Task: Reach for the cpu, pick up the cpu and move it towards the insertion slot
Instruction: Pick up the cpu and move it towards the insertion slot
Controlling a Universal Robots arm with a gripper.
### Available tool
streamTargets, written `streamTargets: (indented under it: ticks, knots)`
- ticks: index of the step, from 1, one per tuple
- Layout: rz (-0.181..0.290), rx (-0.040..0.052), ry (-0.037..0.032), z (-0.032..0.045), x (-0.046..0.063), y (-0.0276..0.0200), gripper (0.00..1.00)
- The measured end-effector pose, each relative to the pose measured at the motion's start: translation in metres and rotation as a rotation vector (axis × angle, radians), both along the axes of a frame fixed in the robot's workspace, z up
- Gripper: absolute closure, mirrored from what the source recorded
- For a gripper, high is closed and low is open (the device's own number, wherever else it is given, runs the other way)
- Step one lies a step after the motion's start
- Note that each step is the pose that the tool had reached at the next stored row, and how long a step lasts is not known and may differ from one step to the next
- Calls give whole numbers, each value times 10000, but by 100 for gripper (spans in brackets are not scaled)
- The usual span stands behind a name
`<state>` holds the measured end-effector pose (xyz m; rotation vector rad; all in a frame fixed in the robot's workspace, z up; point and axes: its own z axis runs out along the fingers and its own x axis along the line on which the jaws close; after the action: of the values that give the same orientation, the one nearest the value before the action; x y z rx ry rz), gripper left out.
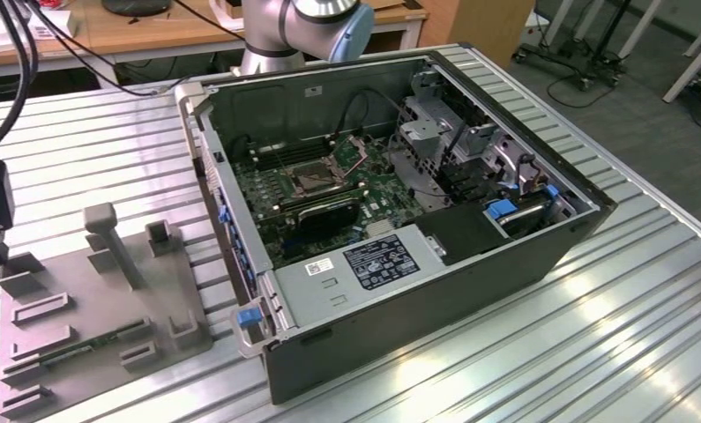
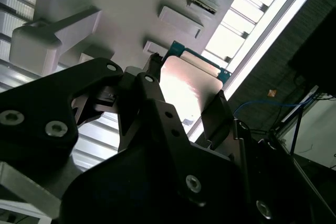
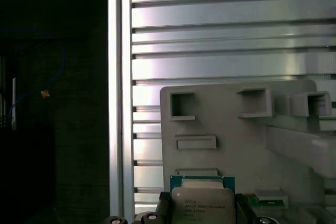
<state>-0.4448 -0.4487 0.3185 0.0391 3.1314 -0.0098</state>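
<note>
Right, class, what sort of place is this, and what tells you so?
Probably a robotics lab set up for computer assembly: a grey robot arm rises beyond an open black desktop computer case on a ribbed aluminium table, and its black gripper holds a silvery square cpu.

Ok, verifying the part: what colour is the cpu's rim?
The cpu has a green rim, clearest in the first wrist view.

From high up, the exterior view looks down at a slant over the whole worktop. The open case sits mid-frame and the tray lies toward the exterior view's left. Both wrist views ride close behind the tool, looking past the cpu at that same tray.
</note>
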Motion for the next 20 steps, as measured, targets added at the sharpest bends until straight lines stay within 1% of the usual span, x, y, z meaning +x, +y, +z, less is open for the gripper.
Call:
streamTargets:
  ticks: [5, 20]
  knots:
    - [-6, -1, 0, 43, 0, 0, 45]
    - [-21, 0, 1, 131, 0, 0, 45]
